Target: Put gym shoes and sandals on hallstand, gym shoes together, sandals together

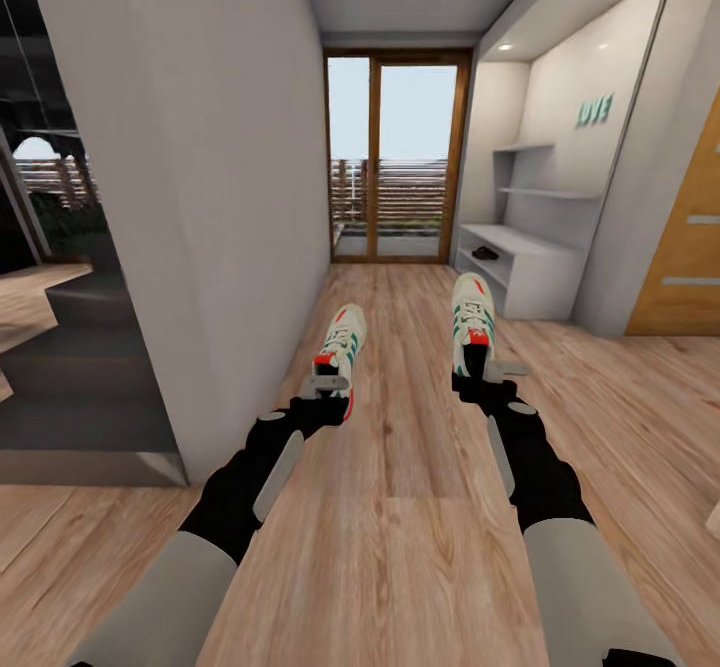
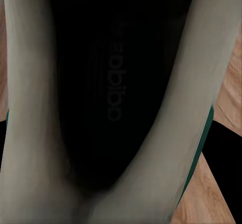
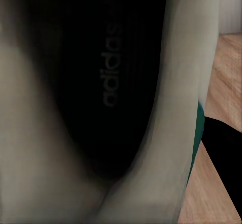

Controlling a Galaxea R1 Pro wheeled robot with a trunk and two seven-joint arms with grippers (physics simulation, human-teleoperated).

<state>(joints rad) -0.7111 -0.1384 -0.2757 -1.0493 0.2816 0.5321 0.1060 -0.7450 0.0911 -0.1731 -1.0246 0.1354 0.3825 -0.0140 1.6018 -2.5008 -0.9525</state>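
Observation:
Both arms reach forward over the corridor floor (image 1: pixel 400 507), each holding a gym shoe above the planks. My left gripper (image 1: pixel 326 385) is shut on the heel of the left gym shoe (image 1: pixel 341 339), white with green stripes and red accents. The right gripper (image 1: pixel 486 370) is shut on the heel of the right gym shoe (image 1: pixel 472 317). Each wrist view looks into a shoe's dark insole (image 2: pixel 108 83) (image 3: pixel 108 73) with white lining around it. The hallstand (image 1: pixel 535 272) stands far right. A small dark sandal shape (image 1: pixel 484 253) lies on the shelf beneath its bench top, too small to tell more.
A white wall (image 1: pixel 200 197) bounds the corridor on the left, with a darker room and steps (image 1: pixel 80 377) beyond its corner. A glass door (image 1: pixel 397 157) closes the far end. A wooden door (image 1: pixel 690 247) stands right of the hallstand. Open plank floor runs ahead.

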